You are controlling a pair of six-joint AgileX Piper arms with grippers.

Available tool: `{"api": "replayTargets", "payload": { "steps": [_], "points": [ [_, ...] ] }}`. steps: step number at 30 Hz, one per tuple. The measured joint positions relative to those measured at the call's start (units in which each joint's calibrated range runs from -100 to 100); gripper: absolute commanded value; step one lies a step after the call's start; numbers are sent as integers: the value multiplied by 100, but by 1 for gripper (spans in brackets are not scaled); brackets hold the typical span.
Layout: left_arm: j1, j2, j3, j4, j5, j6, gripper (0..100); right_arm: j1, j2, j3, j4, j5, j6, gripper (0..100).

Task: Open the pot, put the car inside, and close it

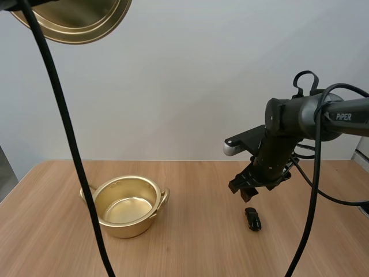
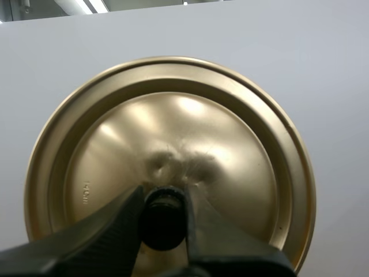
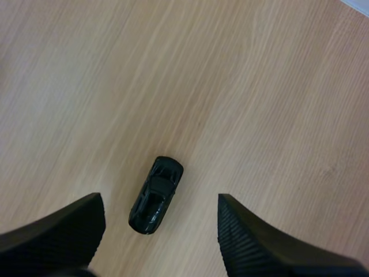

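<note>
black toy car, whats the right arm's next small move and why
Probably lower the open right jaws around the small black toy car: it lies untouched on the wooden table below them, and the gold metal pot stands open.
</note>
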Motion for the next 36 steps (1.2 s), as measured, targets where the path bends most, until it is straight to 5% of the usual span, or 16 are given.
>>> {"api": "replayTargets", "payload": {
  "steps": [36],
  "points": [
    [0,0,0,99,36,0,0,0,1646,265,43,-1258,127,100]
  ]
}}
